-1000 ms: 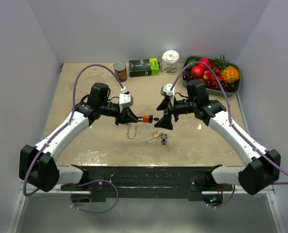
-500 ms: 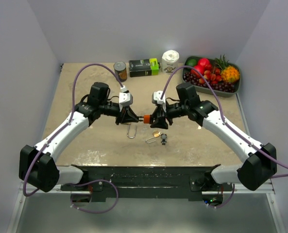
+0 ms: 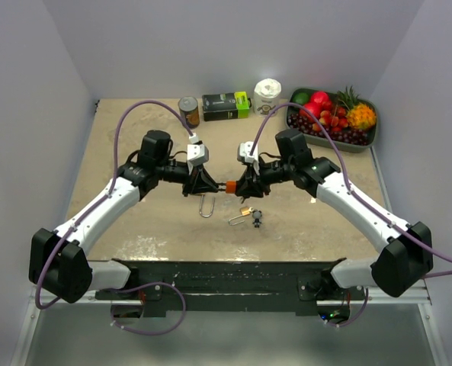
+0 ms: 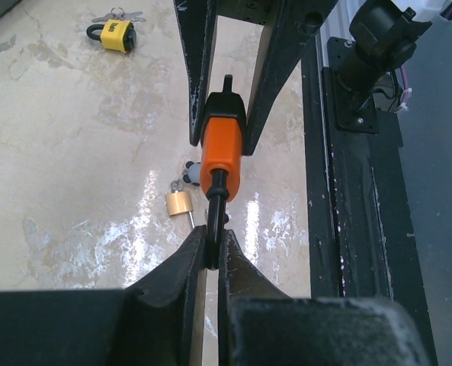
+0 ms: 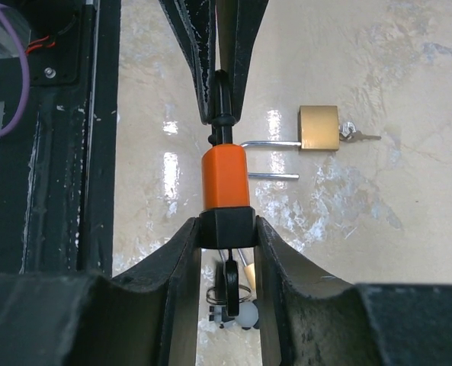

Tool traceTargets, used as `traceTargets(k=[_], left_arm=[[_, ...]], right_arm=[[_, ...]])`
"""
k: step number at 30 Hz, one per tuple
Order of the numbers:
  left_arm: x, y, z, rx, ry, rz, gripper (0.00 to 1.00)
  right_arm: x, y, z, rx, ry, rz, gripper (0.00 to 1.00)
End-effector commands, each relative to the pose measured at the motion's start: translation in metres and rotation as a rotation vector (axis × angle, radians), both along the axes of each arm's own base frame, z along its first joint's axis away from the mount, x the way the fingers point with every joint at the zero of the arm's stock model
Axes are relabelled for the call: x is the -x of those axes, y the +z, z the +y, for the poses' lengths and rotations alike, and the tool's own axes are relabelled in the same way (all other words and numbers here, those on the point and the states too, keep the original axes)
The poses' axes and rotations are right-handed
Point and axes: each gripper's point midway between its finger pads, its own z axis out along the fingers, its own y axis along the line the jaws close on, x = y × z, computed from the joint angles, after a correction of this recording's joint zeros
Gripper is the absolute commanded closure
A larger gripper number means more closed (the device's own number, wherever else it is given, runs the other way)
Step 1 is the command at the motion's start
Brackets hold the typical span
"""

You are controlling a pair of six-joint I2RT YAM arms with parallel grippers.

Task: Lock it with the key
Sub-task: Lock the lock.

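Note:
An orange padlock (image 3: pixel 230 185) hangs in the air between both grippers, lying level. My left gripper (image 4: pixel 213 248) is shut on its black shackle (image 4: pixel 215 200). My right gripper (image 5: pixel 227 229) is shut on the black base (image 5: pixel 226 226) of the orange padlock (image 5: pixel 226 179), one finger against each side. A black-headed key (image 5: pixel 231 284) sticks out of that base, in the gap between the right fingers, which do not touch it. In the left wrist view the key head (image 4: pixel 226 82) shows beyond the orange body (image 4: pixel 222 152).
On the table below lie a brass padlock (image 5: pixel 318 127) with a long shackle, a small brass lock (image 3: pixel 245 211) with a key ring, and a yellow padlock (image 4: pixel 117 32). At the back stand a can (image 3: pixel 188 110), a box (image 3: pixel 226 105), a white jar (image 3: pixel 267 97) and a fruit tray (image 3: pixel 369 137).
My right gripper moved left to the orange padlock and closed from open onto its black base. The left arm kept hold of the shackle and barely moved.

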Motion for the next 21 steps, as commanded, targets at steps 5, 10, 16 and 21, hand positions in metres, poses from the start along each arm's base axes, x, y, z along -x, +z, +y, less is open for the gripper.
traceTargets(k=[5,10,16,21], left_arm=[[0.013,0.041,-0.03,0.138,-0.108,-0.131,1.0],[0.011,0.036,-0.036,0.141,-0.13,-0.153,1.0],[0.019,0.032,-0.045,0.15,-0.182,-0.123,1.0],[0.026,0.024,-0.049,0.144,-0.213,-0.09,1.0]], right_arm=[[0.008,0.029,0.031,-0.127,0.101,-0.022,1.0],[0.019,0.035,0.037,-0.161,0.162,0.021,1.0],[0.006,0.042,0.044,-0.188,0.103,-0.024,1.0],[-0.005,0.056,0.047,-0.234,0.062,-0.092,1.0]])
